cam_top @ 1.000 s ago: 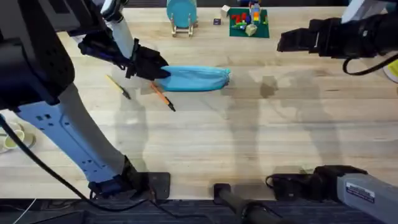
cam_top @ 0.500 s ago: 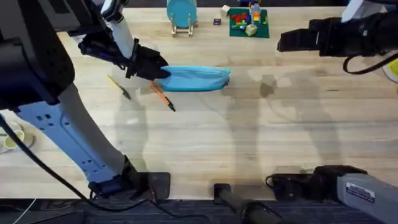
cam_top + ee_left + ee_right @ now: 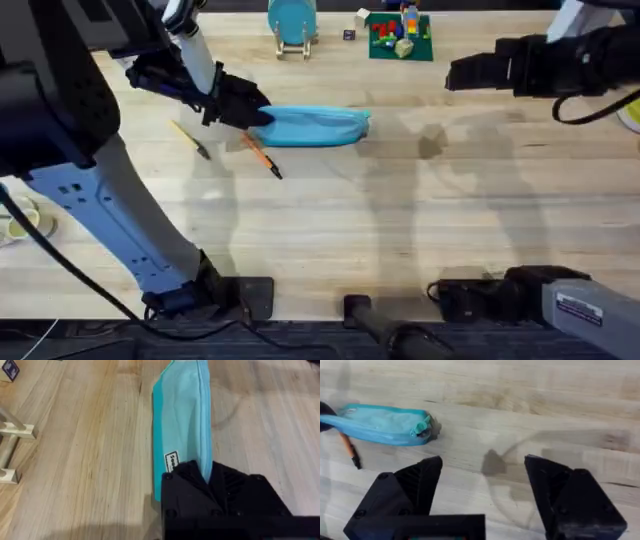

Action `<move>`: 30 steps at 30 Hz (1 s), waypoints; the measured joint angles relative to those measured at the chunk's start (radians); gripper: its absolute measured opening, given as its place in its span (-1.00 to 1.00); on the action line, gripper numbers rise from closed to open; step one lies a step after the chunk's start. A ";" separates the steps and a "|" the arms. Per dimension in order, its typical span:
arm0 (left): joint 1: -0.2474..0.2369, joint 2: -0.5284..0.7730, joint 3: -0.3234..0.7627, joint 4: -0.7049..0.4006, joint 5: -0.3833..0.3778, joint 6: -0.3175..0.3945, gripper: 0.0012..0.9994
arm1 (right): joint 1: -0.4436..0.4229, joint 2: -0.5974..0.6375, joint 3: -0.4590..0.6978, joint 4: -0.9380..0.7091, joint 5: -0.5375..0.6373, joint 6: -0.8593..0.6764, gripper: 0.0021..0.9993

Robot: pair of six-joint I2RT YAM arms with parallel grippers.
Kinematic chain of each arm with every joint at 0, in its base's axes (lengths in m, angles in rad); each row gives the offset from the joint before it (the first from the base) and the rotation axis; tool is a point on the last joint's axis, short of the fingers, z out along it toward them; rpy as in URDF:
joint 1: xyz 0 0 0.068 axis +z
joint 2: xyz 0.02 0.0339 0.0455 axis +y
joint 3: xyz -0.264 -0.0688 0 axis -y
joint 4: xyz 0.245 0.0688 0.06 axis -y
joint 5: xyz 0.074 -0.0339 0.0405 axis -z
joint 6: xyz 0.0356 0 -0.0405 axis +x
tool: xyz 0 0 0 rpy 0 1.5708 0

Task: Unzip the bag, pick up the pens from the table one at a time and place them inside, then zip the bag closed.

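The light blue bag (image 3: 310, 127) lies lengthwise at the back of the table (image 3: 400, 220). My left gripper (image 3: 255, 115) is shut on the bag's left end; in the left wrist view the fabric (image 3: 182, 415) runs in between the black fingers (image 3: 187, 492). An orange pen (image 3: 262, 157) lies just in front of that end, and a yellowish-tan pen (image 3: 190, 139) farther left. My right gripper (image 3: 455, 72) hovers open well to the right of the bag. Its wrist view shows the bag (image 3: 380, 424), its zipper pull (image 3: 422, 427) and the orange pen (image 3: 349, 450) beyond the spread fingers (image 3: 415, 480).
A teal disc on a wooden stand (image 3: 292, 22) and a green plate with toy bricks (image 3: 400, 35) stand along the back edge. A cup (image 3: 15, 225) sits at the left edge. Bare wood spreads across the middle and front of the table.
The right gripper has drifted slightly toward the front. The left gripper, the bag and both pens have not moved.
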 joint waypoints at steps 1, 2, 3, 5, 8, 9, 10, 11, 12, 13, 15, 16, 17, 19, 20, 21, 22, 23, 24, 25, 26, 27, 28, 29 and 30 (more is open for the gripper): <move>0.000 0.000 0.000 0.000 0.000 0.000 -0.92 | 0.000 0.000 0.000 0.002 0.000 0.006 0.99; 0.000 0.000 0.000 0.000 0.000 0.000 -0.92 | 0.000 0.000 0.000 0.005 0.000 0.007 0.99; 0.000 0.000 0.000 0.001 0.000 0.000 -0.92 | 0.000 0.000 0.000 0.011 0.000 0.011 0.99; 0.000 0.000 0.000 0.006 0.000 0.000 -0.92 | 0.000 0.000 0.000 0.021 0.000 0.014 0.99; 0.000 0.000 0.000 0.015 0.000 0.000 -0.92 | 0.000 0.000 0.000 0.057 0.000 0.015 0.99; 0.000 0.000 0.000 0.017 0.000 0.000 -0.92 | 0.000 0.000 0.001 0.064 0.000 0.015 0.99; 0.000 0.000 0.000 0.020 0.000 0.000 -0.92 | 0.000 0.000 0.001 0.067 0.000 0.015 0.99; 0.000 0.000 0.000 0.022 0.000 0.000 -0.92 | 0.000 0.000 0.001 0.070 0.000 0.015 0.99; 0.000 0.000 0.000 0.023 0.000 0.000 -0.92 | 0.000 0.000 0.001 0.071 0.000 0.015 0.99; 0.000 0.000 0.000 0.023 0.000 0.000 -0.92 | 0.000 0.000 0.001 0.074 0.000 0.012 0.99; 0.000 0.000 0.000 0.023 0.000 0.000 -0.92 | 0.000 0.000 0.001 0.076 -0.010 -0.019 0.99; 0.000 0.000 0.000 0.023 0.000 0.000 -0.92 | 0.000 0.000 0.001 0.076 -0.017 -0.042 0.99; 0.000 0.000 0.000 0.023 0.000 0.000 -0.92 | 0.000 0.000 0.001 0.076 -0.026 -0.065 0.99; 0.000 0.000 0.000 0.023 0.000 0.000 -0.92 | 0.000 0.000 0.001 0.077 -0.042 -0.111 0.99; 0.000 0.000 0.000 0.023 0.000 0.000 -0.92 | 0.000 0.000 0.001 0.077 -0.049 -0.135 0.99; 0.000 0.000 0.000 0.023 0.000 0.000 -0.92 | 0.000 0.000 0.001 0.077 -0.061 -0.195 0.99; 0.000 0.000 0.000 0.023 0.000 0.000 -0.92 | 0.000 0.000 0.001 0.084 -0.147 -0.334 0.99; 0.000 0.000 0.000 0.023 0.000 0.000 -0.92 | 0.000 0.000 0.001 0.084 -0.168 -0.357 0.99; 0.000 0.000 0.000 0.023 0.000 0.000 -0.92 | 0.000 0.000 0.001 0.084 -0.210 -0.409 0.99; 0.000 0.000 0.000 0.023 0.000 0.000 -0.92 | 0.000 0.000 0.001 0.084 -0.217 -0.425 0.99; 0.000 0.000 0.000 0.023 0.000 0.000 -0.92 | 0.000 0.000 0.001 0.084 -0.239 -0.511 0.99; 0.000 0.000 0.000 0.023 0.000 0.000 -0.92 | 0.000 0.000 0.001 0.082 -0.242 -0.537 0.99; 0.000 0.000 0.000 0.023 0.000 0.000 -0.92 | 0.000 0.000 0.001 0.080 -0.243 -0.559 0.99; 0.000 0.000 0.000 0.023 0.000 0.000 -0.92 | 0.000 0.000 0.001 0.077 -0.244 -0.582 0.99; 0.000 0.000 0.000 0.023 0.000 0.000 -0.92 | 0.001 0.001 0.001 0.073 -0.246 -0.608 0.99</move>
